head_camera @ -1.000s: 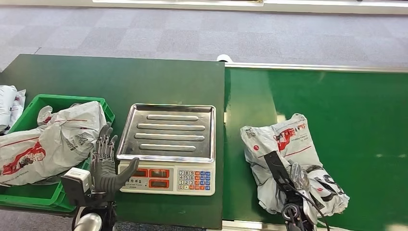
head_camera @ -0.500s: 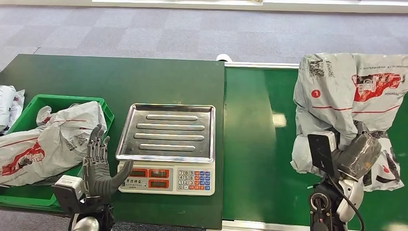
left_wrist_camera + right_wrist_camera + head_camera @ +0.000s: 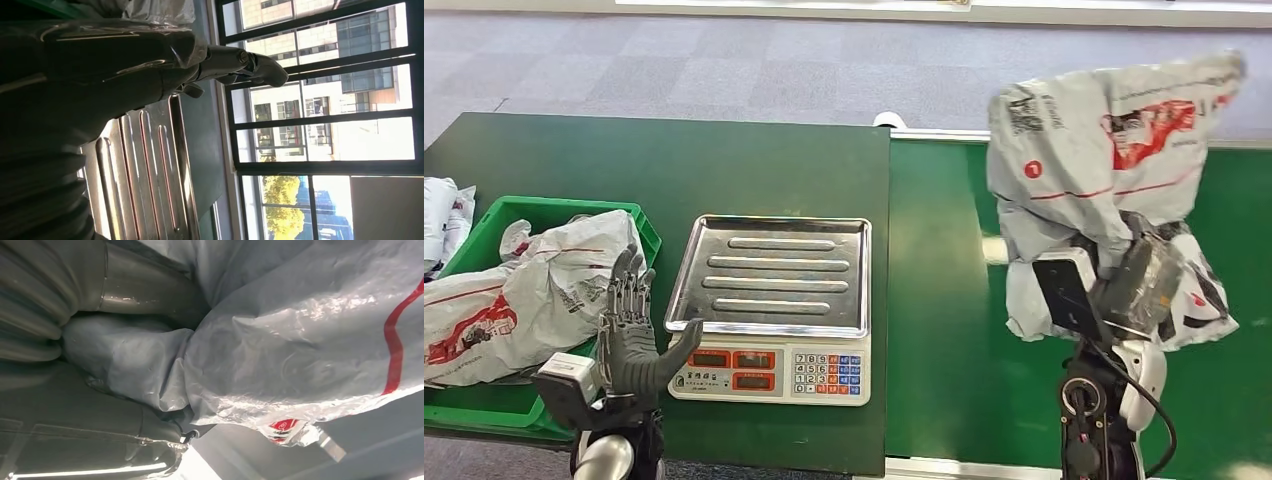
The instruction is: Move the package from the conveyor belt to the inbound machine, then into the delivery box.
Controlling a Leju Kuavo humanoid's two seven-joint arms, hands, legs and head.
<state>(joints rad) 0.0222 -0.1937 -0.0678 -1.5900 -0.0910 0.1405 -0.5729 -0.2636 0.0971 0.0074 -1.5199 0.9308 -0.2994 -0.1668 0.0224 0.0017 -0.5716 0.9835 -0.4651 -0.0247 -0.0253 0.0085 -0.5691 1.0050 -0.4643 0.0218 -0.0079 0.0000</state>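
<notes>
A grey plastic package (image 3: 1096, 150) with red print hangs in the air above the green conveyor belt (image 3: 944, 330). My right hand (image 3: 1142, 285) grips its lower part; the grey film (image 3: 280, 355) bunches between the thumb and fingers in the right wrist view. The scale with a steel tray (image 3: 772, 268) stands left of the belt with nothing on it. My left hand (image 3: 629, 340) is raised with fingers spread, holding nothing, between the scale and the green box (image 3: 484, 225). The steel tray (image 3: 145, 170) lies past my left hand (image 3: 150, 65) in the left wrist view.
The green box holds another grey package (image 3: 534, 290). More white bags (image 3: 444, 215) lie at the far left of the dark green table (image 3: 674, 160). Grey carpet lies beyond the table and belt.
My right hand has lifted the package off the belt and carried it straight up. My left hand has stayed in place, fingers spread.
</notes>
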